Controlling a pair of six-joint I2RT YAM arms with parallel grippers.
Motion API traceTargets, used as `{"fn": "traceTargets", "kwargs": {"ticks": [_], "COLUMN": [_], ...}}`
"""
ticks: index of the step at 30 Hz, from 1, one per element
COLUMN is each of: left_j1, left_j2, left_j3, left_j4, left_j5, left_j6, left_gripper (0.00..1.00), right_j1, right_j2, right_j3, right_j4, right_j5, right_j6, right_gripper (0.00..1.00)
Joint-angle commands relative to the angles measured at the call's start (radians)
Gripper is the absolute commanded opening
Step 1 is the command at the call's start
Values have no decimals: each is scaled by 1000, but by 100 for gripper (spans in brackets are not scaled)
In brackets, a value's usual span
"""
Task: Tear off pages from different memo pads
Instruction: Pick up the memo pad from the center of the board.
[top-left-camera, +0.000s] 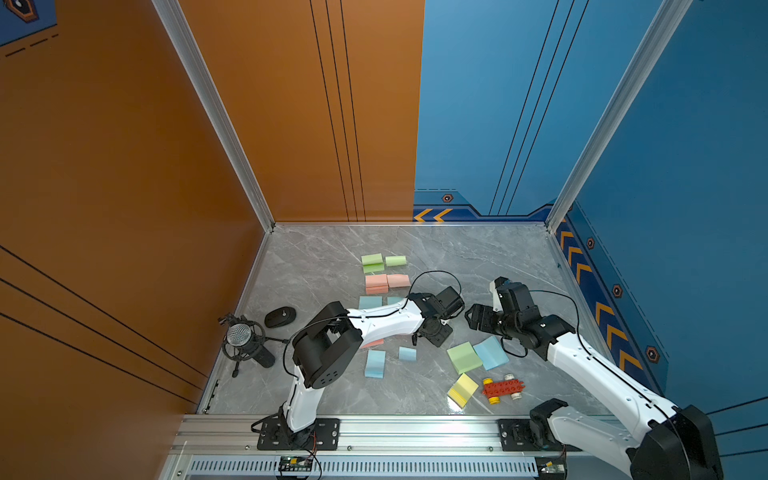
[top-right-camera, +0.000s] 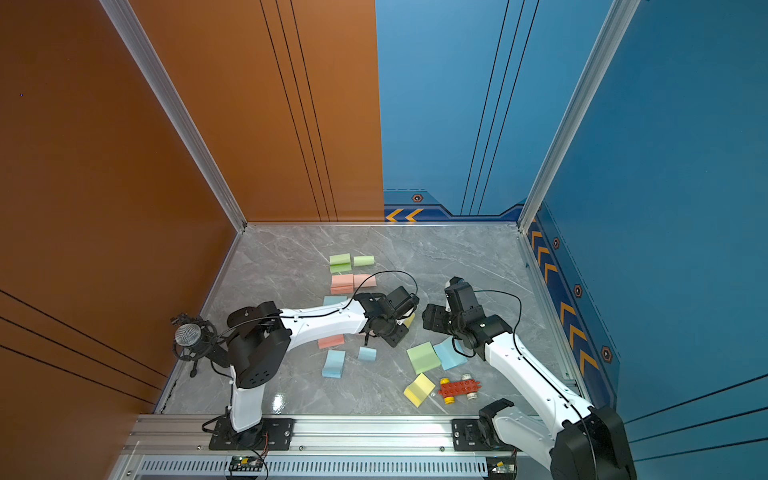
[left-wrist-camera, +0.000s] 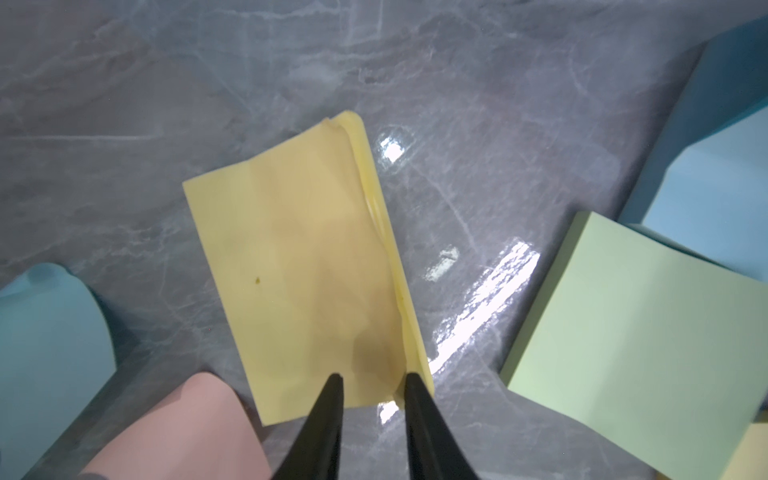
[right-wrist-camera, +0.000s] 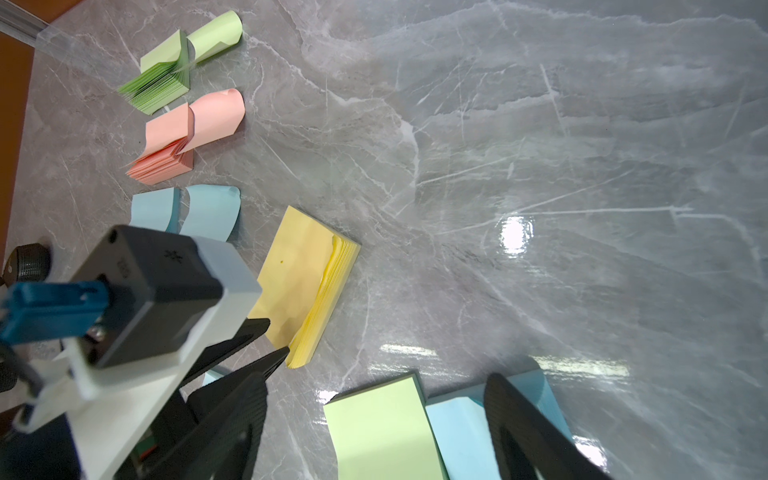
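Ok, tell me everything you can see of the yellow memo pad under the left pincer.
The yellow memo pad is a pale-yellow paper block lying flat on the grey marbled table. Its top sheet is smooth, with one small dark speck. Along one side the upper pages are lifted and fanned apart. The left pincer stands at one corner, jaws slightly apart, tips at the loosened edge, with no page visibly pinched; contact is unclear. No other pad touches it.

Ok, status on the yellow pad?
Left gripper narrow at corner of yellow memo pad, grip unclear. Right gripper open, empty. Green pad apart, not blocking.
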Motion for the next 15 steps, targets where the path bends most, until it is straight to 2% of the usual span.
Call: {"fn": "traceTargets", "kwargs": {"ticks": [1, 15], "left_j1": [-9, -46], "left_j2": [28, 63], "left_j3": [20, 38], "left_j4": [-12, -4], "left_j5": [-53, -83], "left_j6": [-23, -39], "left_gripper": [32, 33], "right_j1": [-6, -8], "right_j2": [-14, -11], "right_j3": [13, 51], "right_j4": [-22, -26], "right_j5": [-9, -5], "right_j6": [-22, -21], "right_gripper": [85, 85]}}
